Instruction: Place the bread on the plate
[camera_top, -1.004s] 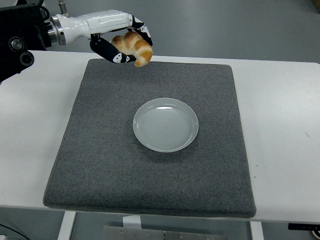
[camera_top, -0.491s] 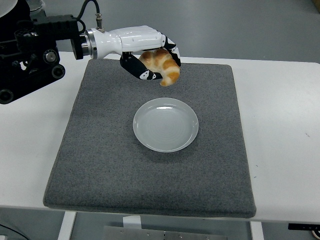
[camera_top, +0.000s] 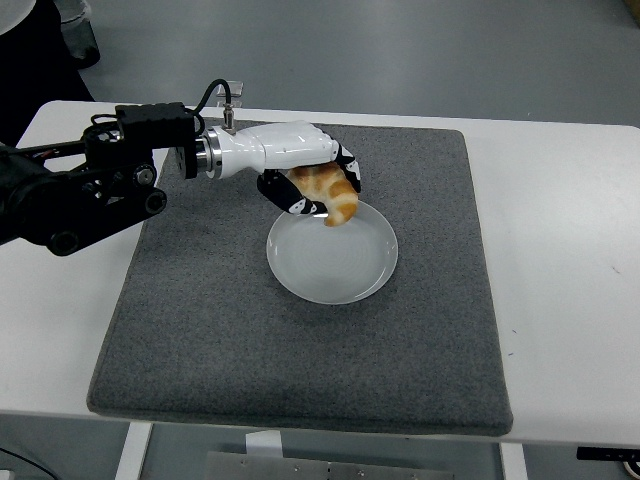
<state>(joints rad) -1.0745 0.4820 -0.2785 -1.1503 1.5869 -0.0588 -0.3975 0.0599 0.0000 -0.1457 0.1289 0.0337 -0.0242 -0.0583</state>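
My left hand (camera_top: 312, 186) comes in from the left and is shut on a golden-brown croissant (camera_top: 331, 195). It holds the bread just above the far left rim of a round pale plate (camera_top: 345, 275). The plate sits in the middle of a dark grey mat (camera_top: 200, 320). The bread's lower tip hangs over the plate's inside and looks apart from it. My fingers (camera_top: 350, 172) curl around the top of the bread. The right arm is out of view.
The grey mat lies on a white table (camera_top: 570, 250). The left arm's black forearm and cable (camera_top: 90, 185) stretch over the mat's far left corner and the table's left side.
My left hand has carried the bread from beyond the mat's far left edge to the right and nearer, down to the plate's far rim. The plate has not moved.
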